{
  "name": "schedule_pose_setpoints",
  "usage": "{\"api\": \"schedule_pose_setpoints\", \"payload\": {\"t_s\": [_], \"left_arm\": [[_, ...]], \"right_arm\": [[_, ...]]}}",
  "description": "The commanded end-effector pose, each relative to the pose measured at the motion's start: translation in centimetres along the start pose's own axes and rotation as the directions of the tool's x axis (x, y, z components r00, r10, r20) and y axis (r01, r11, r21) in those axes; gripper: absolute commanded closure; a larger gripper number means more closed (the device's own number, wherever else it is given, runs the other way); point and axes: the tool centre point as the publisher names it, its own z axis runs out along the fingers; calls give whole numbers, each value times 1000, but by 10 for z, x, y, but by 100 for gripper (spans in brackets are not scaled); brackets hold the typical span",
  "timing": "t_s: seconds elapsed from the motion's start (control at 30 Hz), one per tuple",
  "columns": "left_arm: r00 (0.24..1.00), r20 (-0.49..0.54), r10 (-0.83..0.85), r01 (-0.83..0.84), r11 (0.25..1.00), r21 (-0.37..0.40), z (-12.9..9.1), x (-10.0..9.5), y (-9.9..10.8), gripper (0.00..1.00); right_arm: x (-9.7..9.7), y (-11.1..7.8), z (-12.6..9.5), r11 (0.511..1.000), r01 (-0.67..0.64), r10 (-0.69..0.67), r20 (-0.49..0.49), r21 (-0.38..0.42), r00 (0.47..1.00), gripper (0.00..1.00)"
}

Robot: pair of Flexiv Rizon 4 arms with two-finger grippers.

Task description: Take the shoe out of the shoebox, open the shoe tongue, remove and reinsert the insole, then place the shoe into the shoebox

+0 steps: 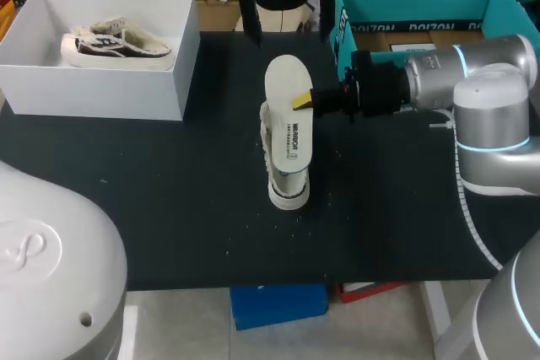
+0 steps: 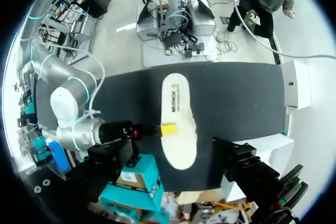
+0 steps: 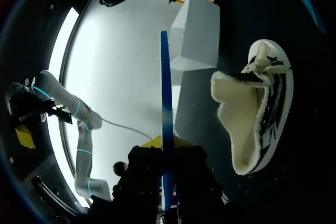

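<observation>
Left arm's white housing [image 1: 51,267] fills the near corner in head view, so that arm is up high. From its wrist cam, the left gripper [image 2: 174,161] has both black fingers spread wide w/ nothing between them, just looking down on the table [image 1: 169,191]

Right arm [image 1: 472,82] comes in from the right side and reaches about to the middle. Right gripper [image 1: 304,100] is clamped on the insole [image 1: 287,115], and one yellow tip shows on its edge. Right wrist cam has the insole edge-on, a thin blue line running straight out from between the fingers, w/ yellow on both sides of it, so def pinched from two sides

Insole is cream w/ print on top and it's out of the shoe [image 1: 287,190]. In head view the shoe sits on the table under/behind the insole and is mostly covered by it. Right wrist cam shows the shoe just beside the insole w/ a gap between them, and the fleecy lining is visible

White shoebox [image 1: 101,90] is at the far left corner of the table, well apart from all that. It's open on top w/ a second shoe [image 1: 118,44] lying inside
</observation>
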Motion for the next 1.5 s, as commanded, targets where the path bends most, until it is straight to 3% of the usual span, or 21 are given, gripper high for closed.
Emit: {"api": "schedule_pose_setpoints", "payload": {"t_s": [0.03, 0.5, 0.9, 1.23, 1.5], "left_arm": [[1000, -5, 10, -10, 999, 36, 5, 0, 26, 0], [998, -42, 49, -46, 997, 56, 14, 7, 114, 0], [998, -46, 51, -48, 997, 60, 25, 8, 159, 0], [998, -47, 44, -41, 997, 58, 25, 6, 157, 0], [998, -54, 13, -11, 999, 42, 12, 5, 120, 0]], "right_arm": [[0, 0, 1, 1000, 0, 0, 0, -2, 1000, 100], [0, 0, 1, 1000, 0, 0, 0, -2, 1000, 100], [0, 0, 1, 1000, 0, 0, 0, -2, 1000, 100], [0, 0, 1, 1000, 0, 0, 0, -2, 1000, 100], [0, 0, 1, 1000, 0, 0, 0, -2, 1000, 100]]}}
